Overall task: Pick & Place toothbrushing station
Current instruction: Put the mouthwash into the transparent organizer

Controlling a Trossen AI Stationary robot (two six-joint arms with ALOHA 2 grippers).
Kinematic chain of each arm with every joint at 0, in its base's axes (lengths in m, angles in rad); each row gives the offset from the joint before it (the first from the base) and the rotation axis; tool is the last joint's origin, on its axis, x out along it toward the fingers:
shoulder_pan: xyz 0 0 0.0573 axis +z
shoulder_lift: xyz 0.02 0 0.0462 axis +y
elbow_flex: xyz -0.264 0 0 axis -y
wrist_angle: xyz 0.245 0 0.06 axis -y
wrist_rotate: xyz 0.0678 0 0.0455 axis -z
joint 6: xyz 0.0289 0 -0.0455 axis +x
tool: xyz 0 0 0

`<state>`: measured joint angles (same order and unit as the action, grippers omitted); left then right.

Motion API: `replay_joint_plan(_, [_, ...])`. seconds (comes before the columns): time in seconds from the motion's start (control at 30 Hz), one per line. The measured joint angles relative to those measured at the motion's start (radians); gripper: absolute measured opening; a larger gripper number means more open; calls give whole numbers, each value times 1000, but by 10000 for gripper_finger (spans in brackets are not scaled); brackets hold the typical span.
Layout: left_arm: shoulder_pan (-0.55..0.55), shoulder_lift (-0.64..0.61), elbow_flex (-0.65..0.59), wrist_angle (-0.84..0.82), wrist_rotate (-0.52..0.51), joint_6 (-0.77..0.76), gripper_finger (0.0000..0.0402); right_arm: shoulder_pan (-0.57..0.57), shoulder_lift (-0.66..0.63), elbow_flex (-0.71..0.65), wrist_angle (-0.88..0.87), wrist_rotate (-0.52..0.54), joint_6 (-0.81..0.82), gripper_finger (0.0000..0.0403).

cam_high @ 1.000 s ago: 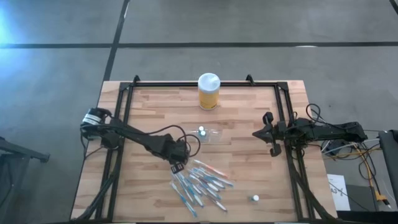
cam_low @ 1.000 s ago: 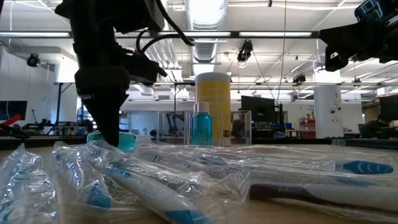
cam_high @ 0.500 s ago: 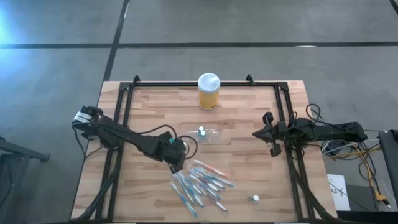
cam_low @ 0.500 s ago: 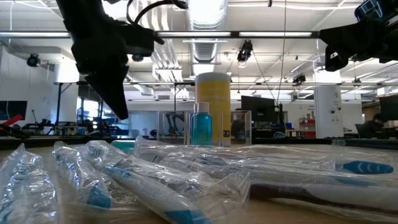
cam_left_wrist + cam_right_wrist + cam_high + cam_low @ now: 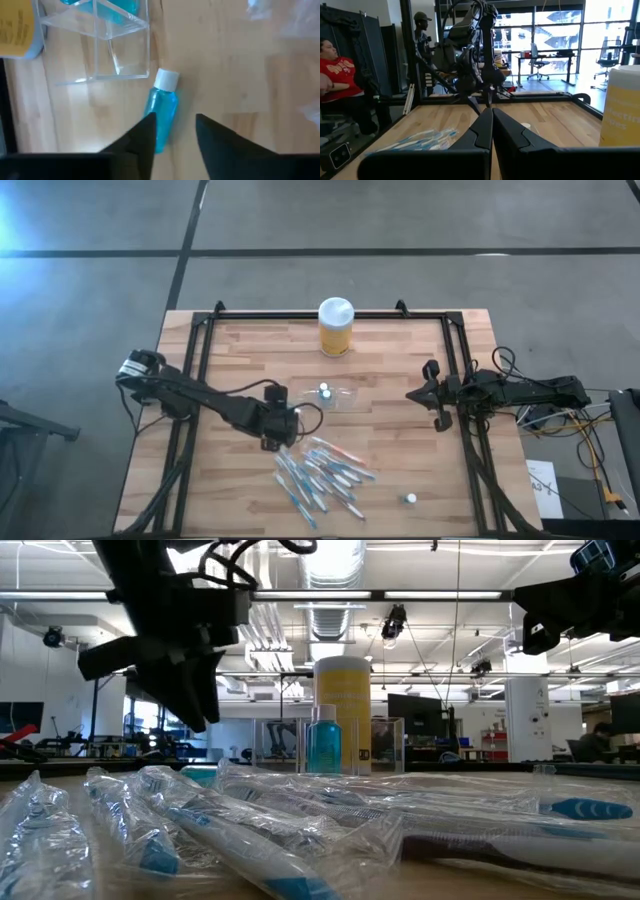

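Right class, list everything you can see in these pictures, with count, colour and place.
table: one, wood, under everything
jar: one, yellow with white lid, far edge
toothbrushing station: one, clear, table middle
upright bottles: two, blue, inside the station
lying bottle: one, blue with white cap, beside the station
small bottle: one, white-capped, near right
wrapped toothbrushes: several, blue and clear, near middle
people: two, beyond the table
left hand: open, by the lying bottle
right hand: shut, at the right edge
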<state>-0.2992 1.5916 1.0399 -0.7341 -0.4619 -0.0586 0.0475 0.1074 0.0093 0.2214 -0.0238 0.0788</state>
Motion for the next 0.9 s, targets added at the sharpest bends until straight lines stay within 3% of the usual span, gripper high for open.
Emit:
replay_joint_plan(0.2, [39, 3, -25, -1, 32, 57, 244, 0, 0, 0, 0, 0, 0, 8])
replay_joint_plan(0.37, [108, 3, -47, 0, 103, 30, 287, 0, 0, 0, -1, 0, 0, 8])
replay_joint_plan(0.57, [158, 3, -81, 65, 199, 122, 289, 0, 0, 0, -2, 0, 0, 8])
replay_joint_plan(0.9, [226, 37, -115, 121, 231, 199, 273, 0, 0, 0, -3, 1, -9, 8])
